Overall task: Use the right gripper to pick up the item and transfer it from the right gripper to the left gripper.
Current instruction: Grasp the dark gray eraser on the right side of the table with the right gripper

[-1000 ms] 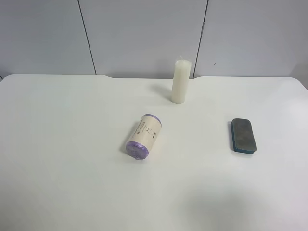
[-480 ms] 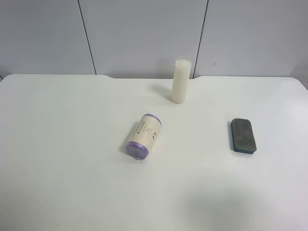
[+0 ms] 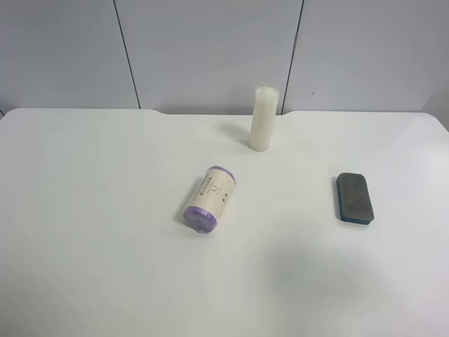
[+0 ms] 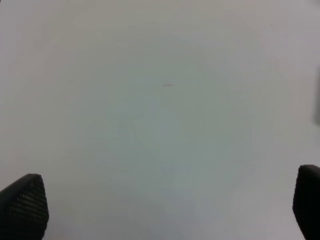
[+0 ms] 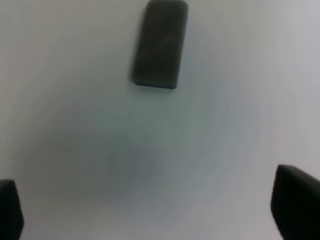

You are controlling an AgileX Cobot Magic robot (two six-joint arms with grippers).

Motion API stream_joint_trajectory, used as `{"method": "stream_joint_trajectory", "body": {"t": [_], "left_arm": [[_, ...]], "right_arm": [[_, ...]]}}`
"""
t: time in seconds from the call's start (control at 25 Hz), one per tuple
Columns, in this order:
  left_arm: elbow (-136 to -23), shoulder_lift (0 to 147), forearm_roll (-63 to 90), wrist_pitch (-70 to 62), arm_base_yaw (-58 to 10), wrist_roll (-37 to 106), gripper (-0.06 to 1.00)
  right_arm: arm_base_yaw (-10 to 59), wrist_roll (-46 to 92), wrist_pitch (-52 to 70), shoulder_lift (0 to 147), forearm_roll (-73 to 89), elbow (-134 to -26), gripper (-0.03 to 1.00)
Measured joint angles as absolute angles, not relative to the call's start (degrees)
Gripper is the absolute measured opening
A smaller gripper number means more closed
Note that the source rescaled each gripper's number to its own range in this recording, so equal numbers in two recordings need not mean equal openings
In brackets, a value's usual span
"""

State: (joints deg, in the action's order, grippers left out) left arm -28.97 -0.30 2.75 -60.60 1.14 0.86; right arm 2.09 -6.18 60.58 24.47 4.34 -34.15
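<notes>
High camera, two wrist cameras
The high view looks down across the table (image 3: 84,267) toward the wall (image 3: 210,49); both wrist views face the table (much closer), the right one sharing the item (image 3: 354,198).

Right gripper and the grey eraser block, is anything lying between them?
No. The right wrist view shows only bare white table between the open right gripper and the eraser block.

Wrist views: right pincer (image 5: 154,206) spread wide, nothing between its dark fingertips (image 5: 296,202), which sit at the frame's edges; left pincer (image 4: 165,202) likewise wide apart and empty, textured pads (image 4: 25,205) showing.
</notes>
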Motion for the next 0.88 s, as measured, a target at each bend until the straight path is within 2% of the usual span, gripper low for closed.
{"method": "stream_joint_trajectory", "body": {"t": [0.4, 0.88], "left_arm": [[-29.0, -0.3, 2.8, -60.6, 1.1, 0.9, 1.00], [-29.0, -0.3, 2.8, -60.6, 1.1, 0.9, 1.00]], "right_arm": [[2.1, -6.2, 60.1, 53.9, 3.5, -46.6, 1.00], [2.1, -6.2, 54.2, 78.4, 3.5, -48.9, 1.00]]}}
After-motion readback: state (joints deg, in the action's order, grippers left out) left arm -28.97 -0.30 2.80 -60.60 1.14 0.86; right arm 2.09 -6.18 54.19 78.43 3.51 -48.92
